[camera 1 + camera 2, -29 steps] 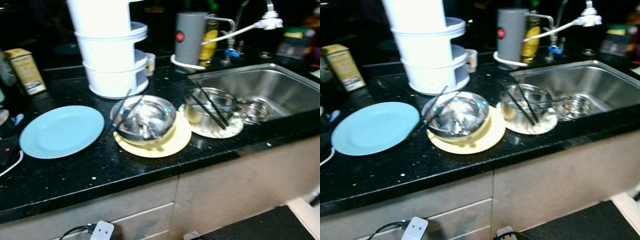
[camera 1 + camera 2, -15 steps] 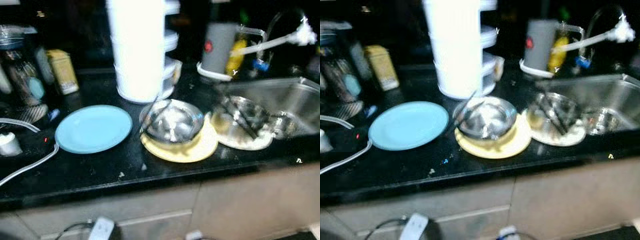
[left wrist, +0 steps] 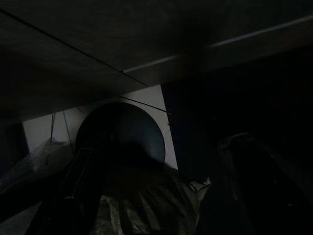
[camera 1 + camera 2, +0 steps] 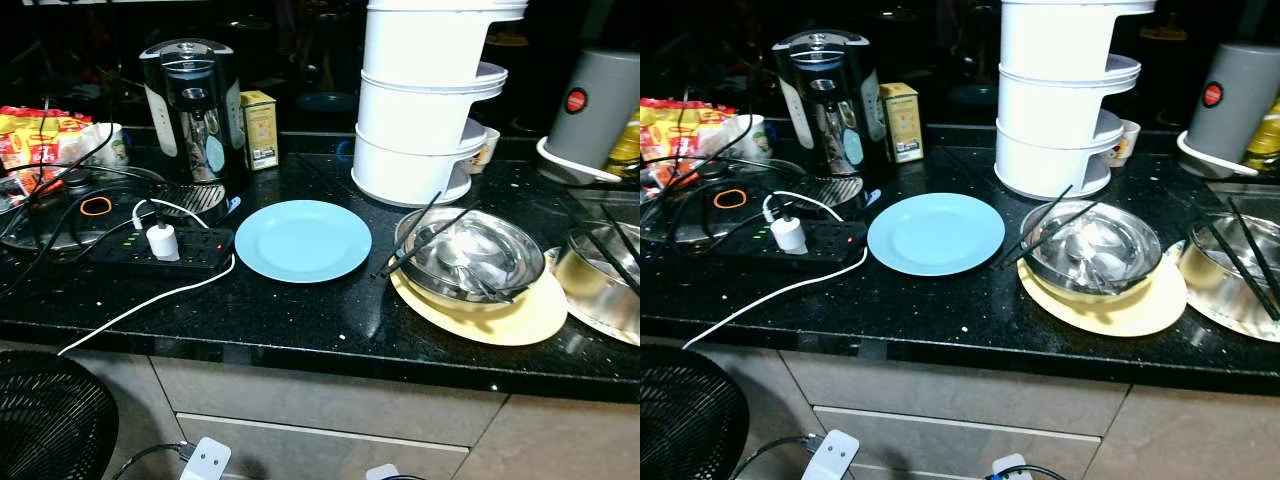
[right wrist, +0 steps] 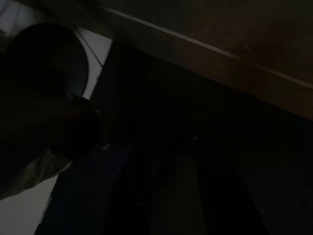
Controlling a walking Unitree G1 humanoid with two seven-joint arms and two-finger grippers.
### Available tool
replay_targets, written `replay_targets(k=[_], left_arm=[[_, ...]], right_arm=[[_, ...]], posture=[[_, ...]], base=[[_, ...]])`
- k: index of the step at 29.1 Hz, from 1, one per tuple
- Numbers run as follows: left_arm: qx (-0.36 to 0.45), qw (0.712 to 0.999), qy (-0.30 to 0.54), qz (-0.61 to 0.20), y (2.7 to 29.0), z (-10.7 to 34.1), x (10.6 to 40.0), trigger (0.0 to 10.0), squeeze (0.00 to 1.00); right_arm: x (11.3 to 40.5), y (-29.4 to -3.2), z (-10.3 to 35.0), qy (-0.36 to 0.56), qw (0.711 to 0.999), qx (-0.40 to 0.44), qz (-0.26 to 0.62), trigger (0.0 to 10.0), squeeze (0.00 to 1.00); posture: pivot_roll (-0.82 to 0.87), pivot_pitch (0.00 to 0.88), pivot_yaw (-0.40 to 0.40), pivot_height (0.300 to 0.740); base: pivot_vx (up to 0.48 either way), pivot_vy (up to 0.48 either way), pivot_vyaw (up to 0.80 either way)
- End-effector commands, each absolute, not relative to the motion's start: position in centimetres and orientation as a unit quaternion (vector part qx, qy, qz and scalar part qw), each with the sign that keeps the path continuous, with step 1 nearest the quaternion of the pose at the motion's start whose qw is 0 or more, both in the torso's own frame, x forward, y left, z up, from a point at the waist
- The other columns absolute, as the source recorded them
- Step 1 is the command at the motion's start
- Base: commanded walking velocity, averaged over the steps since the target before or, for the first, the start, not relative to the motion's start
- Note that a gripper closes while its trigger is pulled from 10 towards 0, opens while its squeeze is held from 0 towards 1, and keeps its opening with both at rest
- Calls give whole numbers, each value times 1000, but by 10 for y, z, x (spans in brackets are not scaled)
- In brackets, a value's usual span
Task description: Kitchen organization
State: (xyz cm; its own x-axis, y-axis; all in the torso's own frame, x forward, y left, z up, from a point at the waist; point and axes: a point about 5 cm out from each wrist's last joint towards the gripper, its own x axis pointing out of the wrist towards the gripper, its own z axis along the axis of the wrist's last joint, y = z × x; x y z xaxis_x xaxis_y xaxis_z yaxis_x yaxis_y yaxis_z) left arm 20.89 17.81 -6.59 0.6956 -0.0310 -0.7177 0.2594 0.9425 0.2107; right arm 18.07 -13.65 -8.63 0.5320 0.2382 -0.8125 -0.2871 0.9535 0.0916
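Left tool is hanging low in deep shade below the desk, its two dark fingers showing faintly with a gap between them, though how wide I cannot tell. Right tool is sitting in near blackness in its wrist view; its spread cannot be told either.

Up on the black desk, the blue plate is lying flat, and everything is ranging around it. Just to its right, a steel bowl is resting on a yellow plate, with black chopsticks leaning out over the bowl's rim toward the blue plate. Behind and to the right of the blue plate, a white stacked container is standing upright. To the plate's left, a power strip with a white charger plugged in is lying near it, and a black kettle is standing behind that, a yellow box beside it.
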Motion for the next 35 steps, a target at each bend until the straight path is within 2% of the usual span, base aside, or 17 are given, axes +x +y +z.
replay_targets(k=[1, 12, 23, 28, 35], left_arm=[[154, 901, 396, -84, 177, -70, 204, 10000, 8], [154, 888, 421, -100, 173, -75, 198, 10000, 0], [149, 891, 420, -90, 174, -77, 194, 10000, 0], [148, 891, 419, -90, 175, -77, 194, 10000, 0], [156, 897, 405, -80, 180, -76, 193, 10000, 0]], right_arm=[[176, -139, -89, 470, 871, -20, 139, 10000, 0], [169, -147, -93, 491, 861, -47, 124, 10000, 0], [167, -148, -94, 495, 859, -44, 121, 10000, 0], [164, -148, -95, 502, 856, -46, 119, 10000, 0], [162, -149, -96, 504, 854, -44, 119, 10000, 0]], posture=[[-10, 74, -9, 740], [-10, 79, -17, 740], [-5, 80, -28, 740], [-9, 79, -29, 740], [-15, 80, -29, 740]], base=[[0, -480, 0], [0, -66, 0], [0, 0, 0], [0, 0, -800], [0, 0, 0]])
